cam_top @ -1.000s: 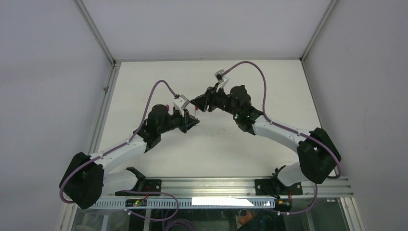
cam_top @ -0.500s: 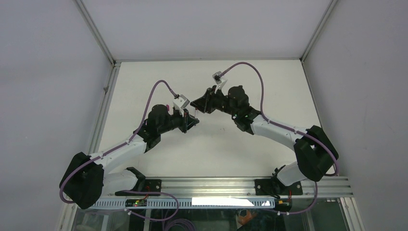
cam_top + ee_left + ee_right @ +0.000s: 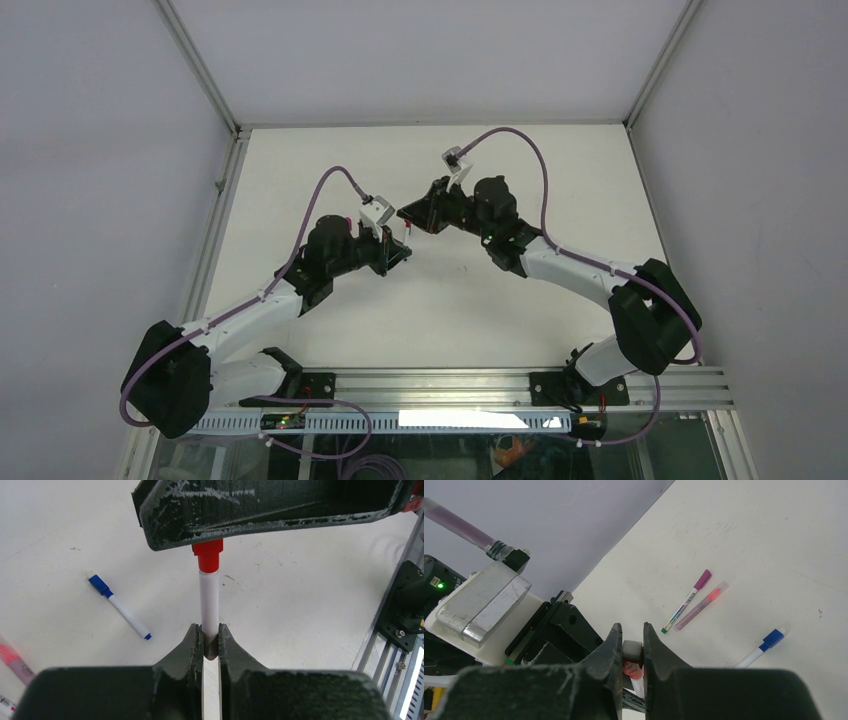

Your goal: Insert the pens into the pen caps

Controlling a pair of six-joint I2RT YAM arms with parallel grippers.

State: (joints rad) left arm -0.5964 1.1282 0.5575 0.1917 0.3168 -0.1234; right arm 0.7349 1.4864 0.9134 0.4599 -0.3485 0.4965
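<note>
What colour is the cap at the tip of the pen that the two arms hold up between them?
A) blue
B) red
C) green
B: the left wrist view shows a red cap atop the white pen pinched in the left tool, its top end in the right tool.

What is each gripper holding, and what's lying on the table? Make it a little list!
left gripper: shut on the white plastic pen barrel
right gripper: shut on the small red plastic cap
cap and pen: meeting end to end; cannot tell how far the cap is pushed on
lying on the white table: blue-capped white pen, purple-capped pen, pink see-through pen
</note>
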